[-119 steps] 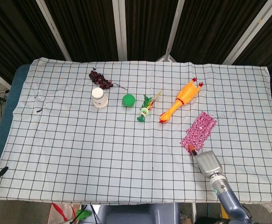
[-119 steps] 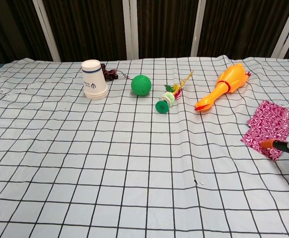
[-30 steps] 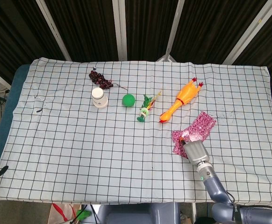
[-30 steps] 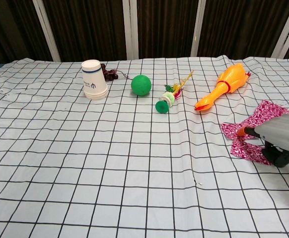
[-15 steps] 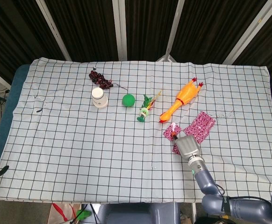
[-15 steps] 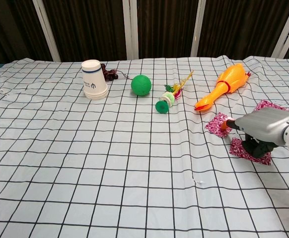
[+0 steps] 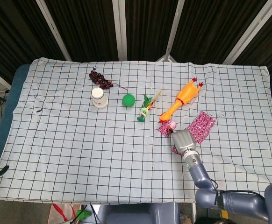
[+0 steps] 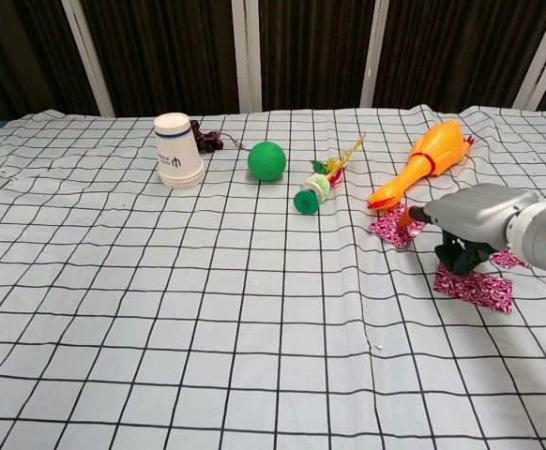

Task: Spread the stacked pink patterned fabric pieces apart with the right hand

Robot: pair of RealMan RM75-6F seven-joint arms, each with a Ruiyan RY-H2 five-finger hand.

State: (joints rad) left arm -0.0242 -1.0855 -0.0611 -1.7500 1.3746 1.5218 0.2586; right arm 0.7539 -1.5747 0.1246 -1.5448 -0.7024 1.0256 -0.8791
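Pink, white-flecked patterned fabric lies in separated pieces at the worktop's right: a small piece (image 8: 391, 230) just below the rubber chicken (image 8: 421, 167), another (image 8: 474, 288) nearer the front edge, and a larger one (image 7: 201, 127) further right. The right hand (image 8: 461, 221), grey and smooth, presses an orange fingertip (image 8: 406, 217) onto the small piece; whether its other fingers are spread or curled cannot be told. The white paper cup (image 8: 178, 150) bears a blue band and a small, unreadable mark. The checked cloth (image 8: 160, 309) looks soft and creased.
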